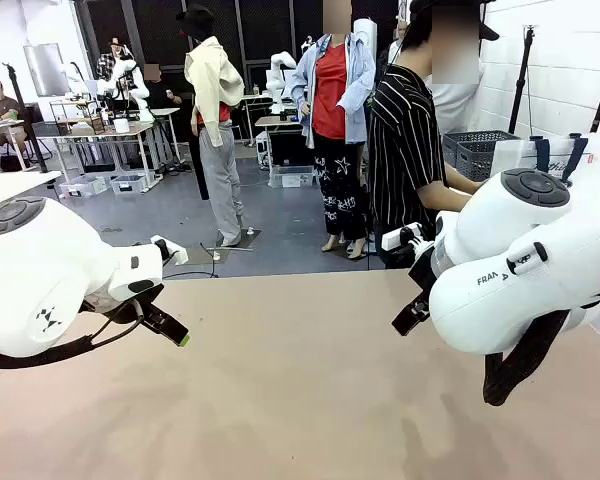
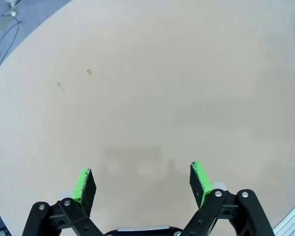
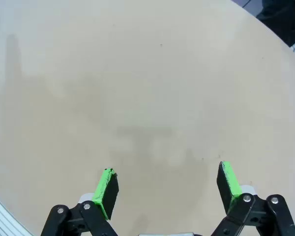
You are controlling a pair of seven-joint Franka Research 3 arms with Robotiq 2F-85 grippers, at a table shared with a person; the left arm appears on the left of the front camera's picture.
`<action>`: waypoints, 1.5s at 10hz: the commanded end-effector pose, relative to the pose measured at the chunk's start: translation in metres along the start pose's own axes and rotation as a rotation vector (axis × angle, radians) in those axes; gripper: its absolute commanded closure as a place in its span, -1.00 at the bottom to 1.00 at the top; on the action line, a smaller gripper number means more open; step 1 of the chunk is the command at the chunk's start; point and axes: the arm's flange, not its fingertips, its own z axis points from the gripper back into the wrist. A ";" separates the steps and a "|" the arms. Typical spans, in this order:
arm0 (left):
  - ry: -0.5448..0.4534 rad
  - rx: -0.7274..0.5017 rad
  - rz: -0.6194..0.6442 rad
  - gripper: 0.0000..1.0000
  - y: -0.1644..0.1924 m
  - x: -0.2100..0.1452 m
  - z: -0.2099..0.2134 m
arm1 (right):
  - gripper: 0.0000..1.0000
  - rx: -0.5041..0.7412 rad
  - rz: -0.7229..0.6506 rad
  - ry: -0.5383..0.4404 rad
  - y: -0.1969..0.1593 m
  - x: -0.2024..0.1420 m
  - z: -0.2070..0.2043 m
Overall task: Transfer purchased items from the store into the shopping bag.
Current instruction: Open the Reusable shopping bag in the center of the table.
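A: Left gripper (image 2: 141, 173): green pads (image 2: 83, 184) are wide apart with nothing between them. Bare tabletop (image 2: 147, 88) lies under and ahead of the tips.

B: Right gripper (image 3: 167, 176): the same. Its fingers are spread, clamp nothing, and hang over tan table.

A: Outward from the right fingers, the shopping bag (image 1: 555, 160) is well beyond them, behind that arm's bulk at the far side. It is partly hidden, navy straps up. A person (image 1: 405, 150) stands just beside it, forearm reaching its way.

B: Purchased items?

A: Cannot place them. None lies near either pair of tips.

B: Judgement: task barely begun. For the first pick, straddle a slim item across its narrow side, descend straight, and close only once the pads flank it. Check the bag's mouth is open first, since crinkly film may sag.
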 end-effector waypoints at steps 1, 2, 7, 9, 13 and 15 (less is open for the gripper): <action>0.000 0.000 0.000 -1.00 0.000 0.000 0.000 | -1.00 0.000 0.000 0.000 0.000 0.000 0.000; 0.000 0.000 0.000 -1.00 0.000 0.000 0.000 | -1.00 0.000 0.000 0.000 0.000 0.000 0.000; 0.000 0.000 0.000 -1.00 0.000 0.000 0.000 | -1.00 0.000 0.000 0.000 0.000 0.000 0.000; 0.000 0.000 -0.002 -1.00 -0.001 0.000 0.000 | -1.00 0.000 0.000 0.000 0.000 0.000 0.000; -0.233 0.457 0.173 -1.00 0.108 -0.006 0.150 | -1.00 -0.280 -0.356 -0.217 -0.129 -0.010 0.101; -0.210 0.497 0.378 -1.00 0.173 -0.082 0.186 | -1.00 -0.359 -0.637 -0.198 -0.215 -0.080 0.119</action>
